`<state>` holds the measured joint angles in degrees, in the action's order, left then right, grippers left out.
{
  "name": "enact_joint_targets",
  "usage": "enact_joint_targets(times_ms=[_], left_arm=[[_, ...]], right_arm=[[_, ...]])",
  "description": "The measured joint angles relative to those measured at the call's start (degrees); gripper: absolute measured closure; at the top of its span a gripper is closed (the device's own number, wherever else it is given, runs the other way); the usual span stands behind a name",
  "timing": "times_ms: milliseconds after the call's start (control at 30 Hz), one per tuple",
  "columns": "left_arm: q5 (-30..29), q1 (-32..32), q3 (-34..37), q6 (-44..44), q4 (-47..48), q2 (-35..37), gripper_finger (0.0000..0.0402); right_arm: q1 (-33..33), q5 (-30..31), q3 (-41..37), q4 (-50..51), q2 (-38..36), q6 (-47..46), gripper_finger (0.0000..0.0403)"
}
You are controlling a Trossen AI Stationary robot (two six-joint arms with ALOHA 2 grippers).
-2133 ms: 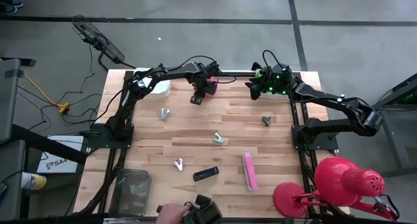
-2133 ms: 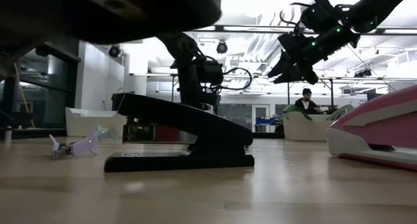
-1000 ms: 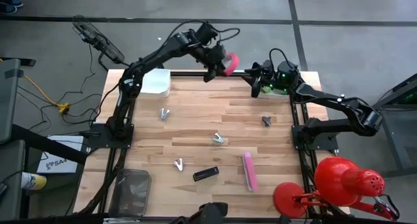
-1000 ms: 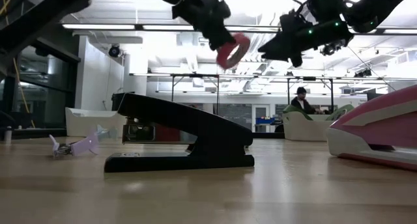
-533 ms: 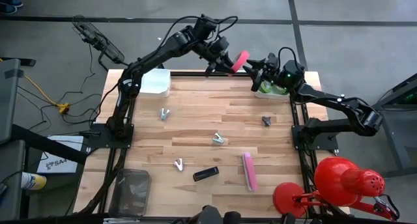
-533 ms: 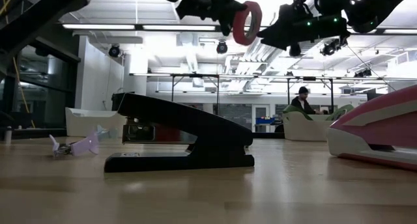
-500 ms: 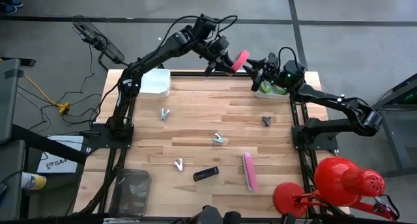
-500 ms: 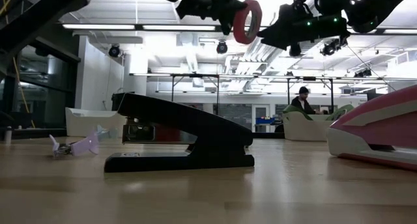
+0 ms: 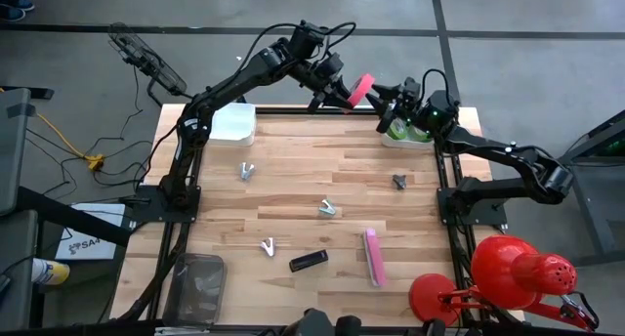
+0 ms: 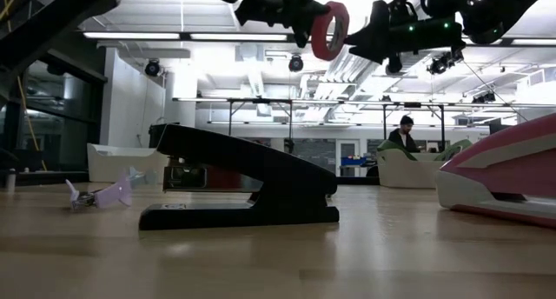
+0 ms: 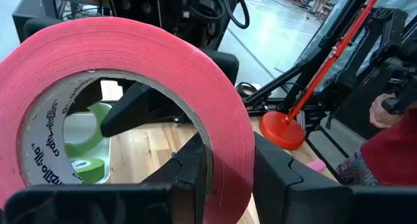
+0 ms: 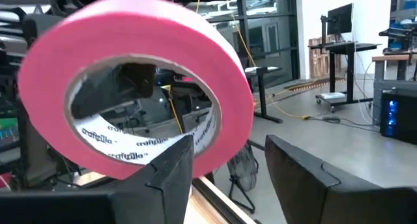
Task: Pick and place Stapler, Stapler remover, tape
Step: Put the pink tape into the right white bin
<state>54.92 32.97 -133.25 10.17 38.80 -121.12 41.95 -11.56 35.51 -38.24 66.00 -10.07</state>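
The pink tape roll (image 9: 360,88) (image 10: 330,29) hangs high above the table's far edge, with my left gripper (image 9: 344,94) shut on it. My right gripper (image 9: 381,94) (image 12: 228,165) faces it from the right, open. Its fingertips are just short of the roll, in line with the roll's wall (image 12: 218,142) but not yet around it. The black stapler (image 9: 309,261) and the pink stapler (image 9: 372,256) lie near the front. Several staple removers (image 9: 327,208) are scattered over the wood. My left gripper holds the roll by its wall (image 11: 228,178), with one finger (image 11: 189,175) inside the hole and the other (image 11: 283,182) outside. The fingers reach almost level from the table's left. The roll stands on edge, lifted clear, its hole facing sideways.
A white bin (image 9: 405,133) with a green tape roll sits at the far right corner, under my right gripper. Another white bin (image 9: 234,124) is at the far left and a clear container (image 9: 198,282) at the near left. A red lamp (image 9: 508,273) stands on the table's near right corner. A person's hand (image 11: 384,110) shows beyond the table.
My left gripper has carried the tape roll upward and toward my right gripper, tipping up to nearly level. The roll has turned with it and now stands at my right gripper's fingertips. My right gripper has tipped up to about level.
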Motion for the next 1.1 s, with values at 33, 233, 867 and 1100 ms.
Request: enact_joint_targets(times_ms=[33, 233, 867, 1100], left_arm=[[0.0, 0.0, 0.0, 0.0, 0.0, 0.0, 0.0323], [0.0, 0.0, 0.0, 0.0, 0.2, 0.0, 0.0323], [0.3, 0.0, 0.0, 0.0, 0.3, 0.0, 0.0323], [1.3, 0.0, 0.0, 0.0, 0.3, 0.0, 0.0323]], right_arm=[[0.0, 0.4, 0.0, -0.1, 0.0, 0.0, 0.0211], [0.0, 1.8, 0.0, -0.6, 0.0, -0.4, 0.0149], [-1.8, 4.3, 7.8, 1.6, 6.8, 0.4, 0.0123], [-1.8, 4.8, 8.1, 2.1, 6.8, 1.4, 0.0150]])
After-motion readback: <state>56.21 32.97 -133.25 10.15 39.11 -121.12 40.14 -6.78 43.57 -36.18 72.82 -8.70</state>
